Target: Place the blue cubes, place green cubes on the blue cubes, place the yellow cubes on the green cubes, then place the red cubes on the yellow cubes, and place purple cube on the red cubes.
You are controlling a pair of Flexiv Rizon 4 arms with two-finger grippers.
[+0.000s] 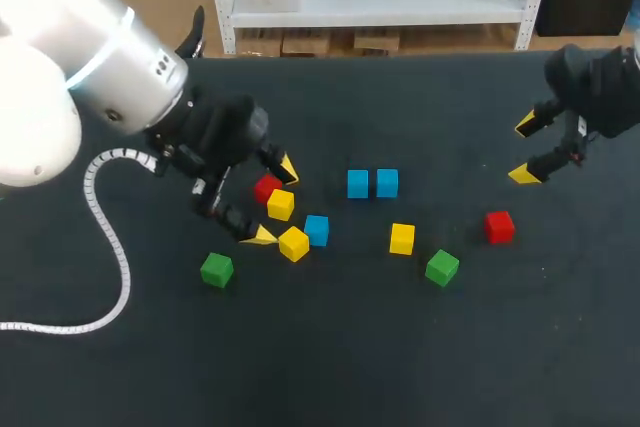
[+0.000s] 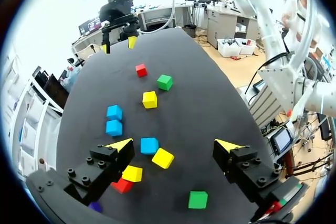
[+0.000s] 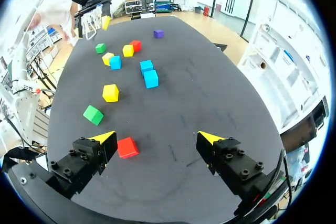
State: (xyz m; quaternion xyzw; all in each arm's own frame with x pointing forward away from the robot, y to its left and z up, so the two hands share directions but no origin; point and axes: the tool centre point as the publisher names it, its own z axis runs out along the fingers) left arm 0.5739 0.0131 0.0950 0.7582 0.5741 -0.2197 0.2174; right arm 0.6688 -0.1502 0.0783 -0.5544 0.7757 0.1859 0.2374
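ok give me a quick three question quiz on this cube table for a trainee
1. How many small blue cubes lie on the dark table?
2. True or false: the left gripper is shut on a cube.
3. Which colour of cube lies nearest the right gripper? A green, B red, C purple.
Key: 1 three; 2 false, its fingers are open; 3 B, the small red cube beside one finger.

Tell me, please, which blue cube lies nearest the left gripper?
The lone blue cube beside a yellow cube, by the left gripper; the blue pair sits farther off.
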